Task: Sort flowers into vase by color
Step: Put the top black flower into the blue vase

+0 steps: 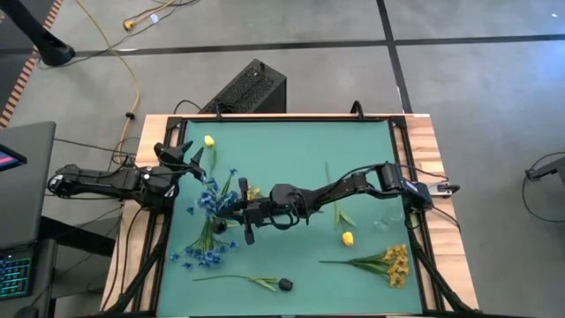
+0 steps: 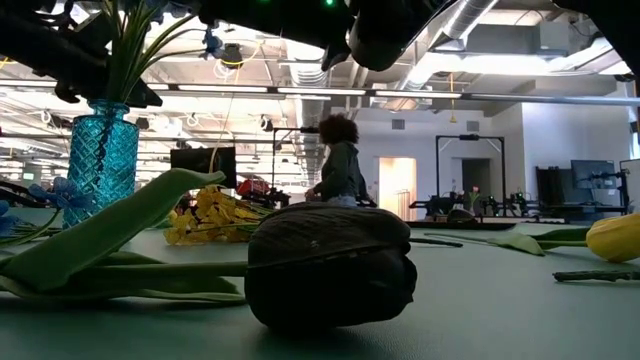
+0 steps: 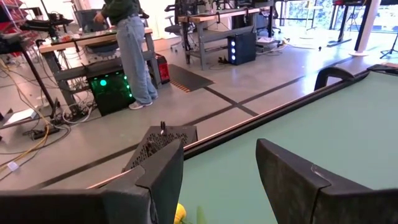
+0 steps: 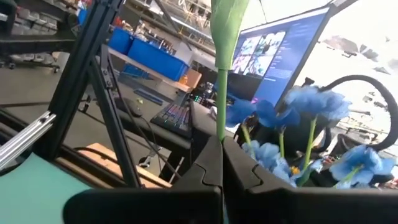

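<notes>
A blue glass vase [image 2: 101, 158] holding blue blossom sprigs [image 1: 217, 200] stands at the table's left-middle. My right gripper [image 1: 237, 212] is right beside it, shut on a green stem [image 4: 221, 112]; the blue blossoms [image 4: 311, 102] show close by. My left gripper [image 1: 198, 163] is open and empty, left of the vase, near a yellow bud [image 1: 209, 140] that also shows between its fingers [image 3: 179, 214]. On the table lie a blue sprig [image 1: 207, 250], a dark bud [image 1: 284, 284], another yellow bud [image 1: 347, 238] and a yellow-orange cluster [image 1: 395, 263]. My right gripper pinches the thin green stem [image 4: 221, 134] between its two fingers. The fingers come roughly level from the table's right side, next to the vase's blossoms. A green leaf [image 4: 227, 25] sits farther along the stem. Which blossom the stem bears does not show.
A long green stem [image 1: 335, 201] lies under my right arm. The dark bud [image 2: 330, 268] lies nearest the front edge, a long leaf [image 2: 110, 225] beside it. A black box [image 1: 247, 88] stands on the floor beyond the far edge; a person [image 2: 340, 160] stands in the room.
</notes>
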`<move>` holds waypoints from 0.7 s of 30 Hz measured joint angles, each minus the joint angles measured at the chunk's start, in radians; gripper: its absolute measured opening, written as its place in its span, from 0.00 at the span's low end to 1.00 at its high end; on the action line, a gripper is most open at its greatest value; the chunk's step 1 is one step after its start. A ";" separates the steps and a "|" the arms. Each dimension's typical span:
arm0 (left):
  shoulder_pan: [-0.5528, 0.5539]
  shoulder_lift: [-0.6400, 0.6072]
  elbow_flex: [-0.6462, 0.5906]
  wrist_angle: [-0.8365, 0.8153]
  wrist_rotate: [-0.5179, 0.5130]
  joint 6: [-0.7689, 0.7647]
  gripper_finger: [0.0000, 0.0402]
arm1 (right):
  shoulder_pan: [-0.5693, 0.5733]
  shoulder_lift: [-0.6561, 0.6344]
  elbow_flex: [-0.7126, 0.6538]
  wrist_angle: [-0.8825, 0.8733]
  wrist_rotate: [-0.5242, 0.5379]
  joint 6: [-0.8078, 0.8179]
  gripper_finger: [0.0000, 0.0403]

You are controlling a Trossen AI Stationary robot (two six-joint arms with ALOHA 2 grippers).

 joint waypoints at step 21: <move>0.000 0.000 0.000 0.000 0.021 0.004 0.48 | 0.035 -0.006 0.109 -0.223 0.032 -0.001 0.05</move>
